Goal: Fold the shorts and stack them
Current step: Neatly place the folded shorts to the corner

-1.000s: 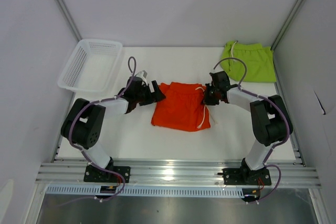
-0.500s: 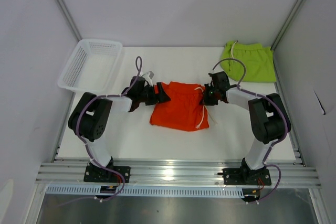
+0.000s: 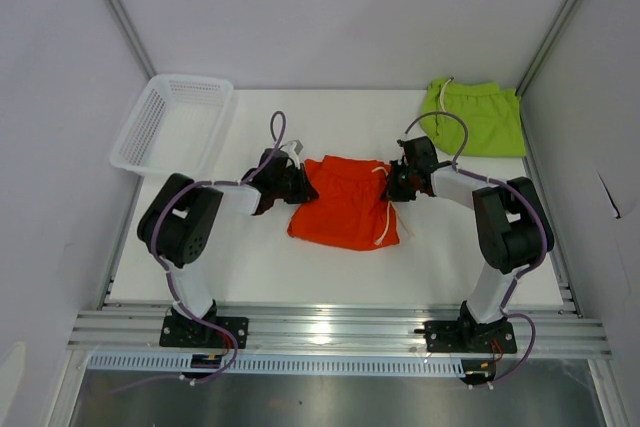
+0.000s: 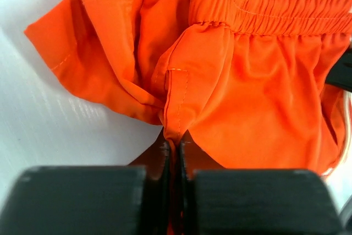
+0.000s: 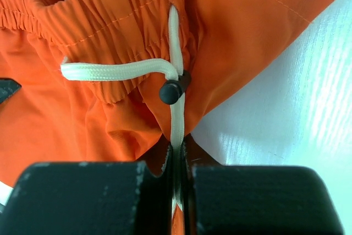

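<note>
Left jaws and right jaws clamp opposite waist-end sides of the orange shorts (image 3: 345, 209) mid-counter, apparently to lift and stack.

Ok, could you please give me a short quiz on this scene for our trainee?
1. Open question: what do both arms' jaws pinch?
2. True or false: the green shorts lie at the table's far right, touched by neither arm.
3. The basket stands: A at the far left; B between the arms; C on the green shorts.
Key: 1 the orange shorts; 2 true; 3 A.
</note>
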Robot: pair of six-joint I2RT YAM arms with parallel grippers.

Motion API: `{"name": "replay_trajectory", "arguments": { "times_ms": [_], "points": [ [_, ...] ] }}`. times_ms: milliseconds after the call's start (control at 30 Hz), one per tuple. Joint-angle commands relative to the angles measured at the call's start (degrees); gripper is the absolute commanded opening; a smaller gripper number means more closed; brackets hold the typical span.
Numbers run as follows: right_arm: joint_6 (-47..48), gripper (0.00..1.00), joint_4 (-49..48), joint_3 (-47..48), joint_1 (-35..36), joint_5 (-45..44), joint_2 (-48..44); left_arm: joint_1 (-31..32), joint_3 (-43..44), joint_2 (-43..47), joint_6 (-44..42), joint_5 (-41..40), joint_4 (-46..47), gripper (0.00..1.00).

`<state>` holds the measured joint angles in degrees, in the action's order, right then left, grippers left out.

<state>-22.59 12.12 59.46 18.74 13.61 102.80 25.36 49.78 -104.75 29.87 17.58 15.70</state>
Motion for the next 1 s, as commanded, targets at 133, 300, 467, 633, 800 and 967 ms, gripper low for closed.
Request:
{"name": "replay_trajectory", "arguments": {
  "times_ms": [133,300,467,633,800,967],
  "points": [
    [1.2,0.0,2.5,3.3,-0.8,-1.8,-0.4,3.9,2.6,1.5,0.5,-8.2,0.1,0.0],
    [2.0,0.0,6.6,6.5,-2.3,-5.0,-1.9,5.7,3.8,3.8,3.2,-14.6,-0.8,0.0],
    [2.5,0.0,9.5,11.4,-3.1,-8.0,-2.3,8.6,11.9,0.8,5.5,-17.3,-4.9,0.0],
    [2.4,0.0,10.0,15.2,-5.8,-7.9,-1.7,10.9,21.1,-3.1,7.5,-21.3,-8.2,0.0],
    [2.0,0.0,10.5,21.7,-9.9,-6.3,0.5,11.5,32.4,-9.5,9.3,-19.4,-8.3,0.0],
    [1.9,0.0,9.6,27.5,-15.0,-5.4,3.1,11.8,40.0,-15.6,13.3,-15.7,-2.3,0.0]
  ]
}}
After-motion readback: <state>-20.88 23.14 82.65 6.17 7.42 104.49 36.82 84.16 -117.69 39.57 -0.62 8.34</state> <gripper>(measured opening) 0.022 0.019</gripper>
